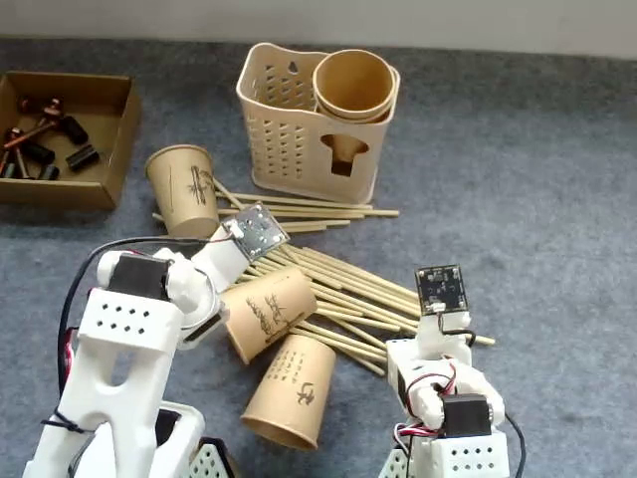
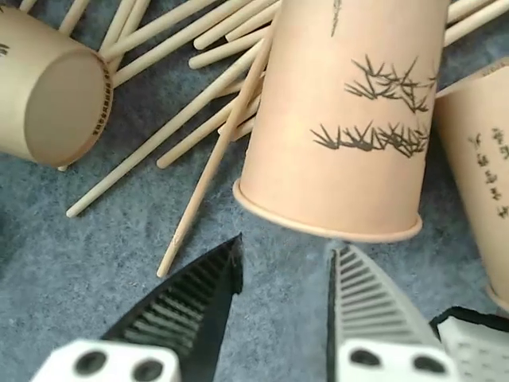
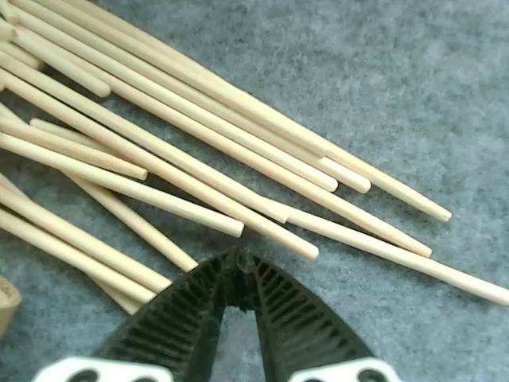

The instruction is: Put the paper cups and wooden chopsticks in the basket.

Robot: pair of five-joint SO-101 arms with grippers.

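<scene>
The nested cups (image 1: 353,85) are already in the basket (image 1: 289,129), mouths up, at its right end. Three more are out on the table (image 1: 537,199). One cup (image 1: 182,189) is on its side just left of the basket. The bamboo cup (image 1: 271,311) lies on its side in front of the basket, toward the arms. The lettered cup (image 1: 294,390), also on its side, is just past that one and farther from the basket. The chopsticks (image 1: 343,289) are a loose heap in front of the basket. Some run under the bamboo cup, and a few lie right at the basket's foot.

Our left gripper (image 2: 288,248) has its jaws apart with nothing between them. The tips sit just short of the bamboo cup's rim and aren't touching it. Our right gripper (image 3: 238,261) is pinched tip to tip with nothing in it, at the heap's edge on the side away from the basket. It's right beside a chopstick, and we honestly can't tell if it's touching.

Well left of the basket there's a cardboard box (image 1: 70,139) with small dark parts inside.
</scene>
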